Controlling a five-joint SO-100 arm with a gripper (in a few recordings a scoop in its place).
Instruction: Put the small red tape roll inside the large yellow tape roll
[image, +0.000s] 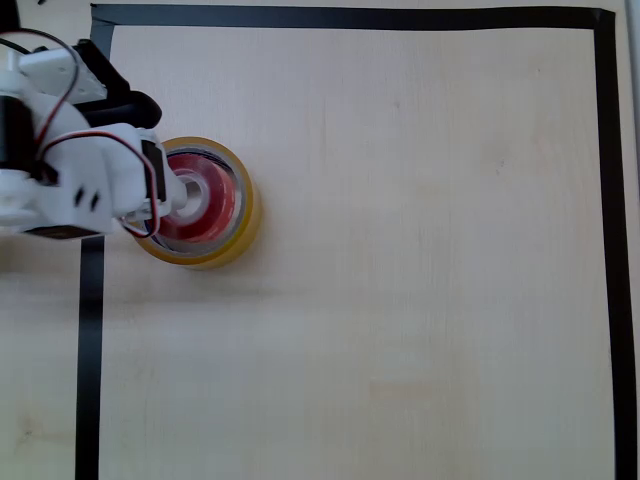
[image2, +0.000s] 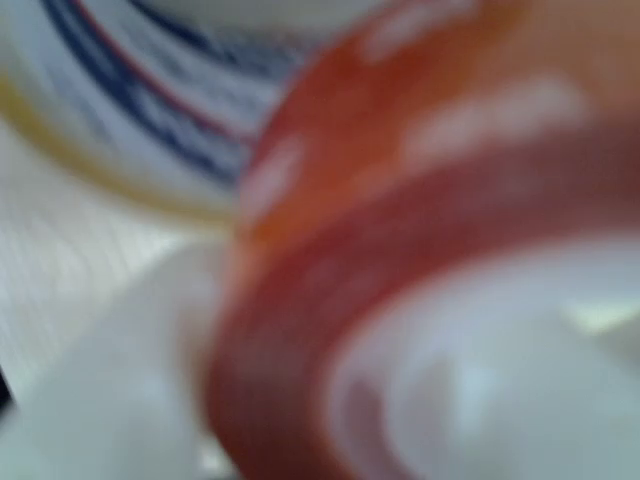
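Note:
In the overhead view the large yellow tape roll (image: 243, 232) lies flat near the left side of the table. The small red tape roll (image: 226, 199) is held above its ring. My white gripper (image: 176, 196) reaches in from the left, with one finger in the red roll's white core and the other outside its wall, shut on it. The wrist view is very close and blurred. There the red roll (image2: 420, 190) is held against a white finger (image2: 110, 380), with the yellow roll's printed inner core (image2: 130, 90) behind it.
A black tape border (image: 610, 200) frames the light wooden table (image: 420, 300). Its left strip (image: 90, 350) runs just below my arm. Open tabletop stretches to the right of the rolls and below them.

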